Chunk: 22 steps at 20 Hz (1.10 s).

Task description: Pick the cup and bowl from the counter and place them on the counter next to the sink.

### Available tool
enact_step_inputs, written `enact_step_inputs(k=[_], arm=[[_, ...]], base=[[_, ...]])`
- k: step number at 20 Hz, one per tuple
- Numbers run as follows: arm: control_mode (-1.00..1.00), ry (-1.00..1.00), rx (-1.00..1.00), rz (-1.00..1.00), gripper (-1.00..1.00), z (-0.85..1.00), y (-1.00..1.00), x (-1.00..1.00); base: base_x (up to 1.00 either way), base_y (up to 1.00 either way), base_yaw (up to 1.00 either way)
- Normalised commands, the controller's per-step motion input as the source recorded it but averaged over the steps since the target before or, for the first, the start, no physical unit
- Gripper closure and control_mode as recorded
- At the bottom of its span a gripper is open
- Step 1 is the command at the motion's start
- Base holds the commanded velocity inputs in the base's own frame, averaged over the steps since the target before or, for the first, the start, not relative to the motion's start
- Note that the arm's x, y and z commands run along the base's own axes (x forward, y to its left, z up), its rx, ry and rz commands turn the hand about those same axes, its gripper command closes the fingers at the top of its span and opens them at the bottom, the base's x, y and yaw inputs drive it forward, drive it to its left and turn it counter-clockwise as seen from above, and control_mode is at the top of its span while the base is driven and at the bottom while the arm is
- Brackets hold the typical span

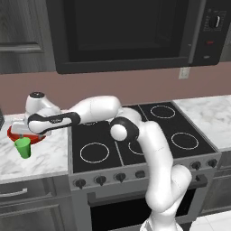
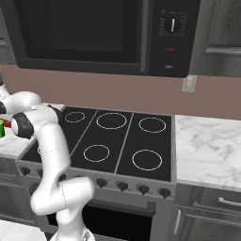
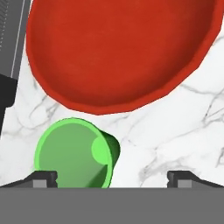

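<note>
Hovering open, the hand (image 3: pixel 112 177) overlooks cup (image 3: pixel 74 153) beside bowl (image 3: pixel 118 48).

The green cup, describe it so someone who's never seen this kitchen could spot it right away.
Start at the black stovetop and look to the white marble counter on its left. There, under the robot's open gripper, the green cup stands upright in front of a wide red bowl. It is the small, handleless bright green tumbler, far narrower than the bowl.
</note>
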Motion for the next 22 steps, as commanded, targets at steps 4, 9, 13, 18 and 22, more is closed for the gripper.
enact_step_inputs(k=[4,9,13,18,22], arm=[[-1.0,0.0,0.0,0.0,-1.0,-0.13,0.05,0.21],[-1.0,0.0,0.0,0.0,-1.0,-0.07,0.04,0.16],[-1.0,0.0,0.0,0.0,-1.0,-0.15,0.1,0.04],[-1.0,0.0,0.0,0.0,-1.0,-0.2,0.25,0.04],[-1.0,0.0,0.0,0.0,-1.0,-0.14,0.24,0.16]], base=[[0.0,0.0,0.0],[0.0,0.0,0.0],[0.0,0.0,0.0],[0.0,0.0,0.0],[0.0,0.0,0.0]])
